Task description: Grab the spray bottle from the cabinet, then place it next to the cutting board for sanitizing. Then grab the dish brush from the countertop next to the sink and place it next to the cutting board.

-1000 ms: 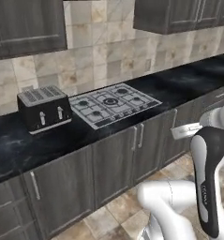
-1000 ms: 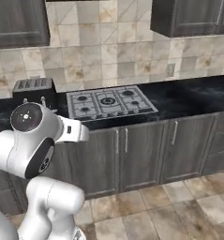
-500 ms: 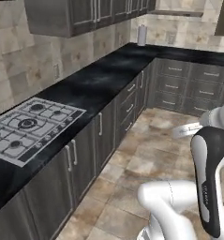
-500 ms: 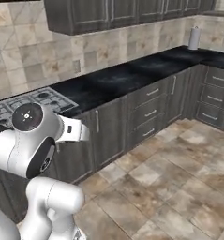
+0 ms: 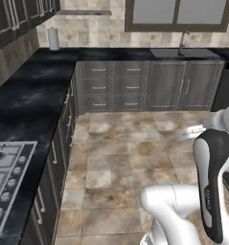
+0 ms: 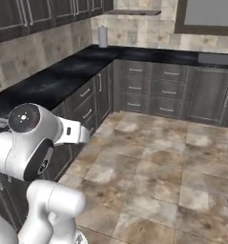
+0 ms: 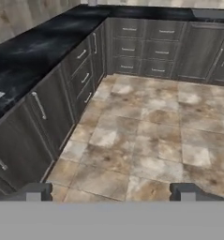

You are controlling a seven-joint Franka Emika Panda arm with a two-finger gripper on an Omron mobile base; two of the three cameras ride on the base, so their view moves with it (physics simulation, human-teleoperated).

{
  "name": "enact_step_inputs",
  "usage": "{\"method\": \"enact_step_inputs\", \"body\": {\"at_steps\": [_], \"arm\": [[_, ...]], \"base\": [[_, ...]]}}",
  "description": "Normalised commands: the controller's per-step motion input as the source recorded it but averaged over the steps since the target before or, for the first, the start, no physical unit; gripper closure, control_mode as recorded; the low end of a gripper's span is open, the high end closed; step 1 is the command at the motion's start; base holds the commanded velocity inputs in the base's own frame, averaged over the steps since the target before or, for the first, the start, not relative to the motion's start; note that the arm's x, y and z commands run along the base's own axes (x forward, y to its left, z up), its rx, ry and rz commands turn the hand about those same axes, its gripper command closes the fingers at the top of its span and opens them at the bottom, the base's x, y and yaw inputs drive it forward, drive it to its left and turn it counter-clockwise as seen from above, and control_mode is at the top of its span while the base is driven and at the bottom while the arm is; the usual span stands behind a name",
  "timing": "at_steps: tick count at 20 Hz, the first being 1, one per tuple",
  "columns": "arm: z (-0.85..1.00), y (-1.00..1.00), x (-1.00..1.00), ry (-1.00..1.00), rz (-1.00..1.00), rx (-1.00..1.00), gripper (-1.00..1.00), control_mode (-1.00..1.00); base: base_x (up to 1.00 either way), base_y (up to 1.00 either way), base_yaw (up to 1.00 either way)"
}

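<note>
Meanwhile the base has swung from the stove toward the sink (image 5: 183, 51) corner, fingers (image 7: 33, 191) spread wide and empty, nothing fetched yet.

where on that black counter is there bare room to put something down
The long black countertop is bare from the gas hob at the near end up to the paper towel roll in the corner. The back run past the corner is bare until the sink and faucet. The gripper hangs open over the floor.

Kitchen: black countertop (image 5: 25, 100), apparently sink (image 5: 185, 51).
</note>
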Motion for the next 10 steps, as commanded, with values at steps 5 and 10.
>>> {"method": "enact_step_inputs", "body": {"at_steps": [5,10], "arm": [[0.00,0.00,0.00,0.00,0.00,0.00,-1.00,1.00],[0.00,0.00,0.00,0.00,0.00,0.00,-1.00,1.00]], "base": [[0.85,0.06,-0.47],[1.00,-0.59,-0.02]]}}
